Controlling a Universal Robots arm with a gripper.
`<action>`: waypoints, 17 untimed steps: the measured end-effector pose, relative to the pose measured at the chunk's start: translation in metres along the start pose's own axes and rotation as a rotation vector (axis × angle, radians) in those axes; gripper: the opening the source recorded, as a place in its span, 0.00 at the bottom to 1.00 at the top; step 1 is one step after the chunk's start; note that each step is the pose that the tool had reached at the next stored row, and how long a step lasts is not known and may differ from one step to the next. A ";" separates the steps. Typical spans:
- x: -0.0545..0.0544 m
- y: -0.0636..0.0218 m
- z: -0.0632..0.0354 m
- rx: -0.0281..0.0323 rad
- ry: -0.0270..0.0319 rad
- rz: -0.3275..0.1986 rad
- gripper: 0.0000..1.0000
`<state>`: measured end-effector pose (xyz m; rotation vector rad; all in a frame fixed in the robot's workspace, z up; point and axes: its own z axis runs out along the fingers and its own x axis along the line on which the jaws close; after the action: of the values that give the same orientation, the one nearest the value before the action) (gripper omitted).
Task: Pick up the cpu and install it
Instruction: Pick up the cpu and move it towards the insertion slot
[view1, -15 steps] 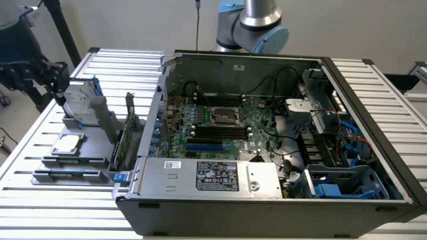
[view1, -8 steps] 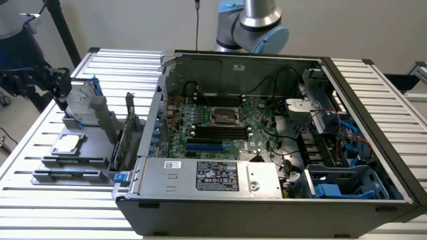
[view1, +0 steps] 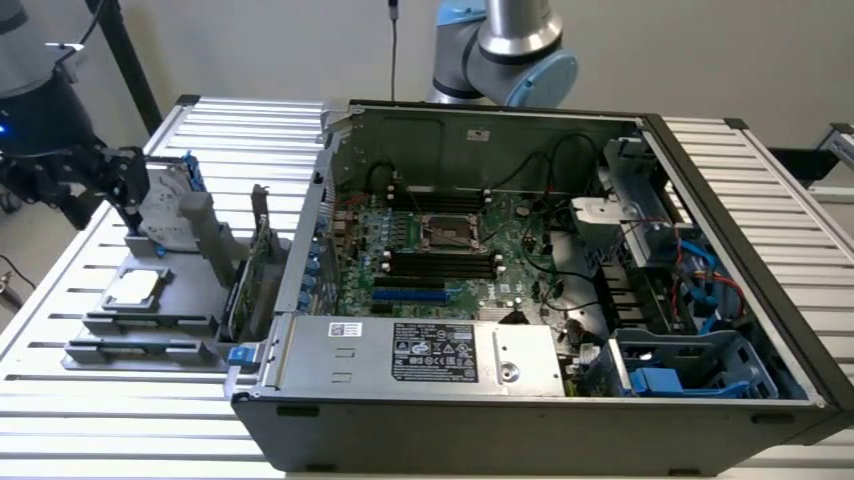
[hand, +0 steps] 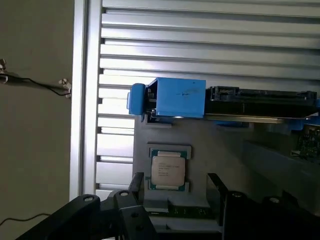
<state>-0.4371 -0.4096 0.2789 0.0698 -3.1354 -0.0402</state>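
Black fingers (hand: 136, 184) of mine stand closest to the wrist camera, one on each side, with a free gap between them, so my jaws are apart and they hold nothing. As the gripper (hand: 175, 186) I am placed at the exterior view's left (view1: 130, 205), over the grey fixture plate (hand: 225, 145) that lies on the slatted aluminium table (view1: 120, 420), beside the open computer case (view1: 534, 425). Just past my fingertips the cpu (hand: 169, 169) lies flat in its grey holder (view1: 96, 322). Its silver top with small printed text faces up, and a thin pale and green rim shows around it. It is near me but not between my fingers, and I do not touch it. In the exterior view the cpu (view1: 134, 288) sits on the fixture a little nearer to the camera than I am, well apart from the case. Beyond the cpu, in the wrist view, a hard drive (hand: 260, 102) with a blue rail (hand: 177, 97) stands on its edge on the same plate. Inside the case the green motherboard (view1: 527, 215) lies flat, with a square socket (view1: 451, 232) near its middle and dark memory slots above and below the socket. Nothing that I can make out lies in the socket. Behind the case a grey and blue arm joint (view1: 514, 50) rises.
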 end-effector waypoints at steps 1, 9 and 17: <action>0.000 -0.0008 0.0018 0.0000 0.0001 -0.001 0.62; 0.001 -0.0077 0.0162 0.0000 0.0000 -0.001 0.62; 0.002 -0.0116 0.0306 0.0000 0.0000 0.001 0.62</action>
<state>-0.4384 -0.4204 0.2480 0.0690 -3.1354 -0.0402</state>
